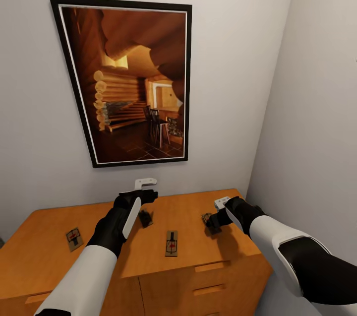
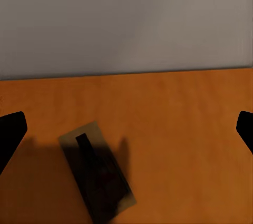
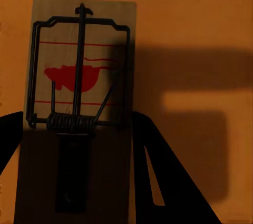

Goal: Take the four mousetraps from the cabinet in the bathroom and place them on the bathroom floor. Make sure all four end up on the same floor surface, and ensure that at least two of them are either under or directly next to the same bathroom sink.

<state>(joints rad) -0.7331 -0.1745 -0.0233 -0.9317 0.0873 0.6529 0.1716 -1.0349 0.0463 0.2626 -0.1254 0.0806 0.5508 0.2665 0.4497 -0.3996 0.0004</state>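
Observation:
Several mousetraps lie on the flat top of the orange-brown cabinet. My right gripper is down at the rightmost mousetrap, shut with a finger against each long edge of the board. My left gripper hangs open above a mousetrap near the back wall, which lies askew in the gripper's shadow. Two more rest untouched: a mousetrap at the front middle and a mousetrap at the left.
A large dark-framed picture of a log interior hangs on the white wall right behind the cabinet. A side wall closes in at the right, just past the cabinet's end. Drawer fronts with small handles face me below the top.

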